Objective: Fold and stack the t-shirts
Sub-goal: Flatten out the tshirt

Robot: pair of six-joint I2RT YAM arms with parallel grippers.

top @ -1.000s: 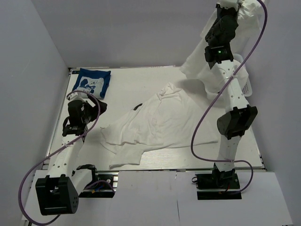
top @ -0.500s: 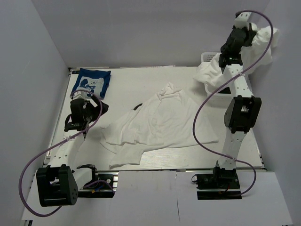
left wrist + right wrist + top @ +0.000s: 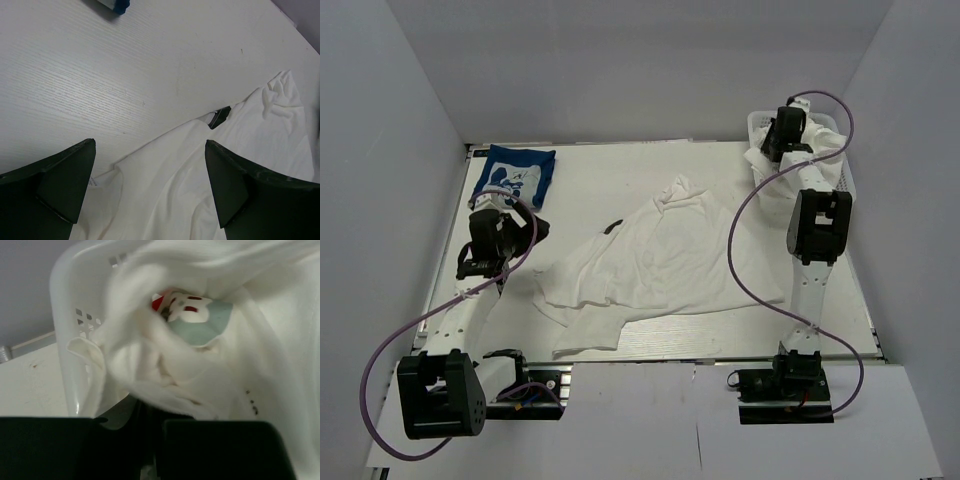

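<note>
Right arm (image 3: 817,222) dropped into basket (image 3: 67,355), jaws maybe pinching cloth (image 3: 145,370), left jaws wide over t-shirt (image 3: 175,165) edge

The top view looks down from above and behind both arms over the whole table (image 3: 620,170). The left wrist camera looks from close up past the left gripper (image 3: 150,145) at the white t-shirt (image 3: 260,150) ahead of it, which the top view shares. The right wrist camera, blurred, seems to sit very near the basket (image 3: 70,340).

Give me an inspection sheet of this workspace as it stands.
Surface: white table, faintly grained.
Job's things: large white cloth t-shirt lies crumpled at centre; navy blue printed t-shirt folded at far left corner.
Clutter: white plastic basket at far right, holding white cloth.
Grippers: left gripper jaws open above the white t-shirt's edge; right gripper at the basket, jaws unclear.
Cables: purple cables hang in loose loops.
Surroundings: plain pale walls.
</note>
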